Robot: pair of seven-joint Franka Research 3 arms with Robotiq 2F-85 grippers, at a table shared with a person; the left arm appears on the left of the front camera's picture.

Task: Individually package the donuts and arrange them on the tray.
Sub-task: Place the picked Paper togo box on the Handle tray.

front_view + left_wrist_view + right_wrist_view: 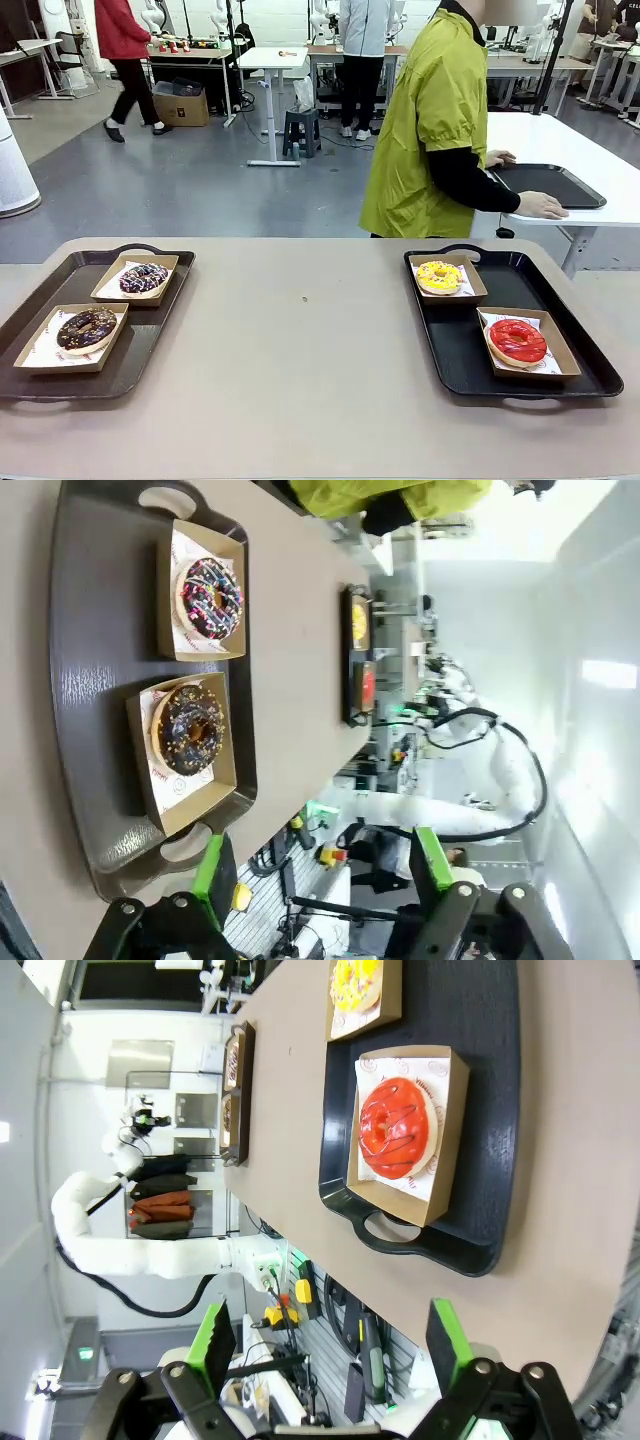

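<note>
Two dark trays lie on the tan table. On the left tray (70, 275) a purple sprinkled donut (144, 278) and a chocolate crumb donut (87, 329) each sit in a paper-lined box. On the right tray (585, 355) a yellow donut (439, 275) and a red donut (517, 341) sit in boxes too. The left wrist view looks along the left tray (95, 680) at the purple donut (210, 595) and chocolate donut (189, 730), with my left gripper (322, 875) open and held back from them. My right gripper (330, 1345) stands open, back from the red donut (398, 1127) and yellow donut (355, 982).
A person in a yellow-green jacket (430, 120) stands at the far side, hands on another black tray (550, 184) on a white table to the right. The bare middle of the table (300, 330) lies between the two trays.
</note>
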